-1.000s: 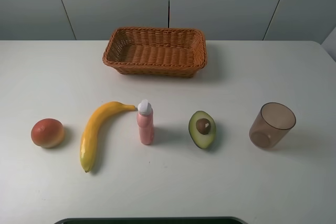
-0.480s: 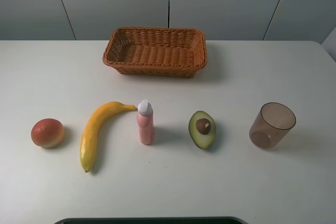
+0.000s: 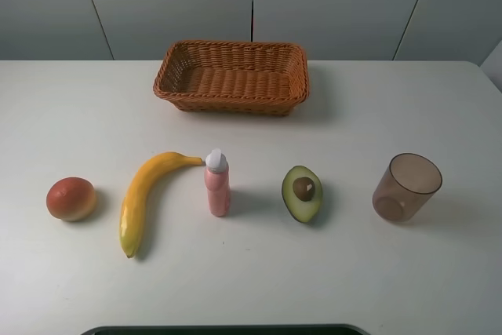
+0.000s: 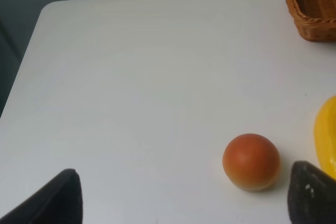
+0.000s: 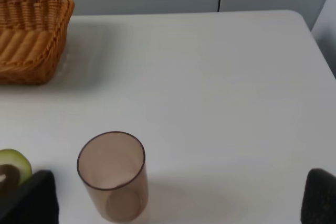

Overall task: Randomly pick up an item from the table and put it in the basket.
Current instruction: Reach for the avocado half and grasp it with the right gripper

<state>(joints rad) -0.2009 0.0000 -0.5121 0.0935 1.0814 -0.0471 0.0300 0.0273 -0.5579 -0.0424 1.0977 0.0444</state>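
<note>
The halved avocado (image 3: 302, 192) lies cut side up on the white table (image 3: 78, 115), right of centre in the front row. Its edge also shows in the right wrist view (image 5: 12, 165). The wicker basket (image 3: 227, 103) stands empty at the back centre, and shows in the left wrist view (image 4: 311, 9) and the right wrist view (image 5: 62, 4). Neither gripper shows in the exterior high view. My left gripper (image 4: 186, 203) is open and empty, near the orange-red fruit (image 4: 251, 161). My right gripper (image 5: 176, 203) is open and empty, near the brown cup (image 5: 112, 175).
The front row holds, from left, the round orange-red fruit (image 3: 70, 198), a yellow banana (image 3: 141, 194), an upright pink bottle (image 3: 217, 184), the avocado, and a translucent brown cup (image 3: 406, 187). A dark strip (image 3: 227, 329) lies along the near table edge.
</note>
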